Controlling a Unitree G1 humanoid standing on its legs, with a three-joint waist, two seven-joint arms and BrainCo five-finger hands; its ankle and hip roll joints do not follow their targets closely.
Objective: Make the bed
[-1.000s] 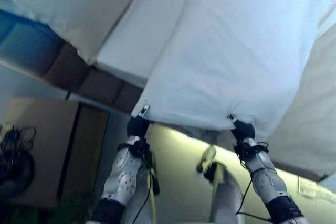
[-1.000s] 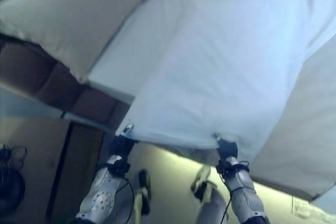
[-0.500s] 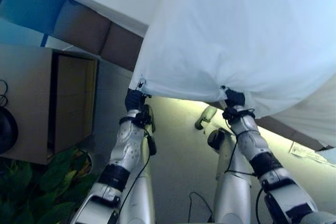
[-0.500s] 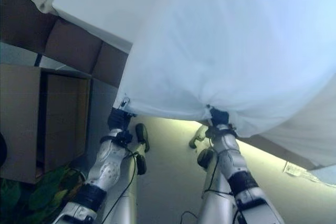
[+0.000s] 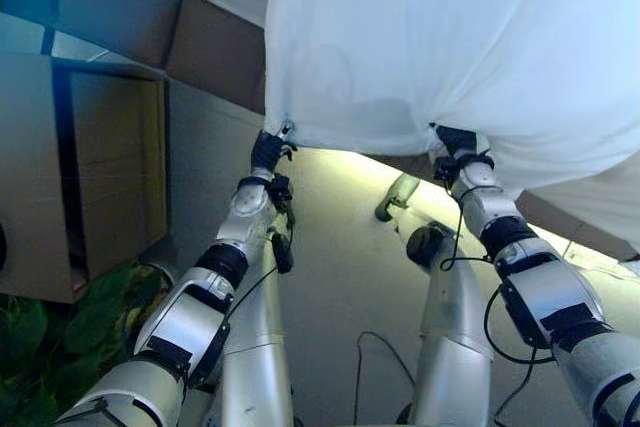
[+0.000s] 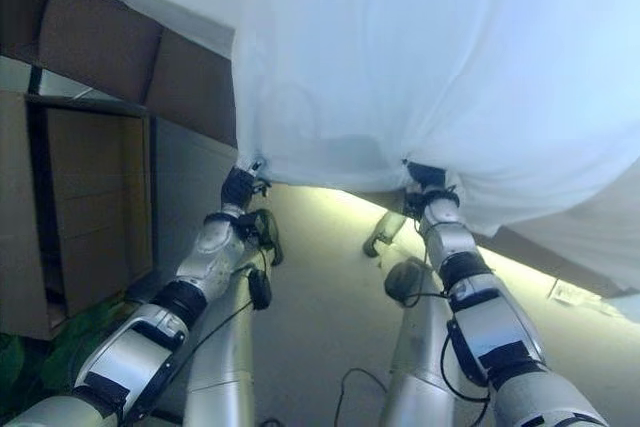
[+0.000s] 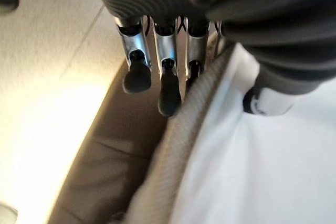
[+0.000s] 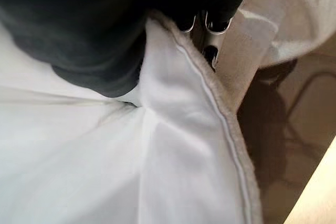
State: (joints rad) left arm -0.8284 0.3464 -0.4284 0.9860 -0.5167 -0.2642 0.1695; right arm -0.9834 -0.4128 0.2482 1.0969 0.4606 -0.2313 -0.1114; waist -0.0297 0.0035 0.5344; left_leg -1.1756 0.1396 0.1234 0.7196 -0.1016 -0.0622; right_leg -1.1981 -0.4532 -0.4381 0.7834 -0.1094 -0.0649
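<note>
A white blanket with a beige underside hangs from both hands in front of me and drapes over the bed beyond. My left hand is shut on its near left corner. In the left wrist view the thumb presses the white cloth against the fingers, and the beige hem runs between them. My right hand is shut on the near edge further right. Its fingers sit behind the hem, with white cloth bunched at the grip.
The bed's brown padded frame shows under the blanket at the upper left. A wooden bedside cabinet stands left of it, with green plant leaves below. A sheet of paper lies on the pale floor at the right.
The whole picture has shifted, so the camera has moved; the pillow has left the picture. Both hands have moved down, still holding the blanket's edge.
</note>
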